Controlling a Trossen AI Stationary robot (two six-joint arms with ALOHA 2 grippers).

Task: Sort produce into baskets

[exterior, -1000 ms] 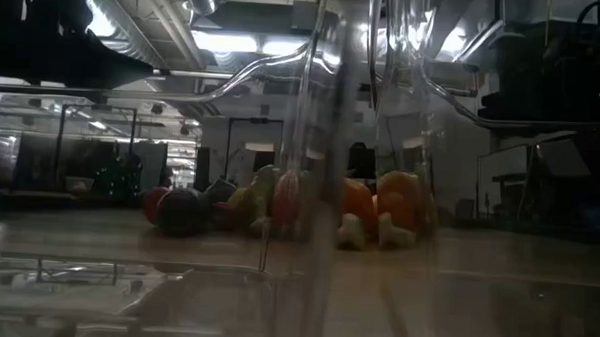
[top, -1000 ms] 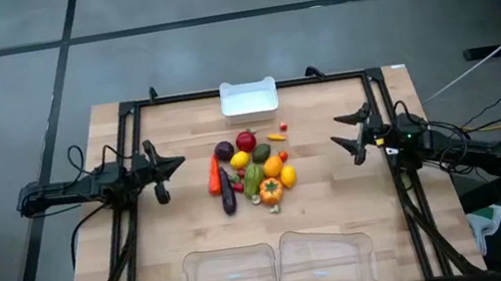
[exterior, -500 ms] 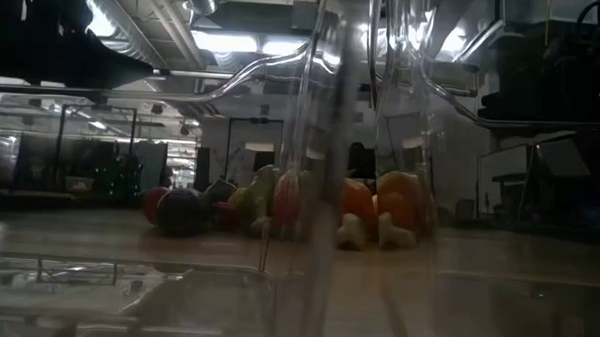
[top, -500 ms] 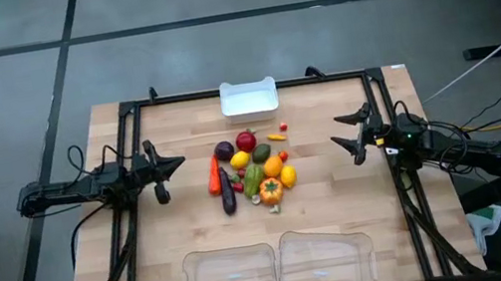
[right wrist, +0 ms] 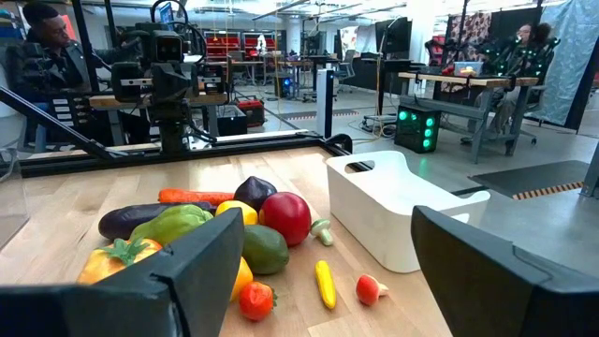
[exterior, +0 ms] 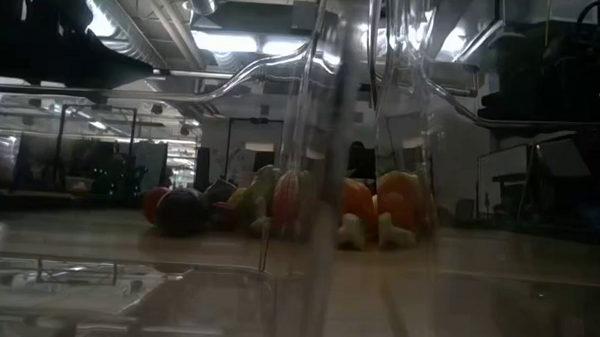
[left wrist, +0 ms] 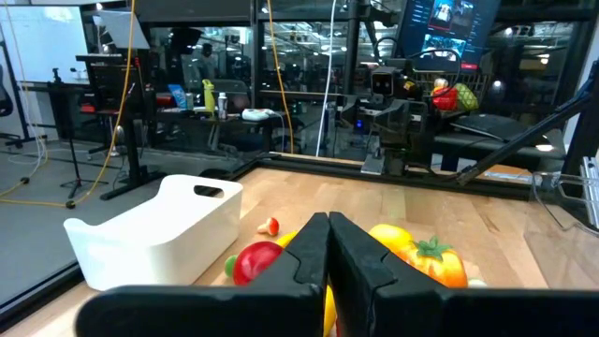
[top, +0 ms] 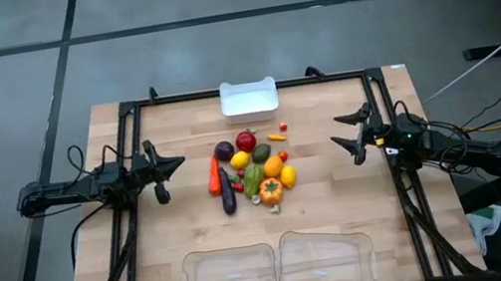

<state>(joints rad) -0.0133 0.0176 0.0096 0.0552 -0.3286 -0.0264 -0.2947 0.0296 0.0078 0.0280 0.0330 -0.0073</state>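
Glossy plastic produce [top: 252, 168] is heaped mid-table on pale wood, between my grippers, well apart from both. My left gripper [top: 174, 164] is pressed together; my right gripper [top: 342, 132] is spread wide.

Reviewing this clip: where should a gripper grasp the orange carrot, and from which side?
Grip the orange carrot across its middle, coming straight down from above. It lies flat on the pile's left edge with bare table beside it, nearest the left gripper; the eggplant crowds its other side, so the fingers should probably span its narrow width.
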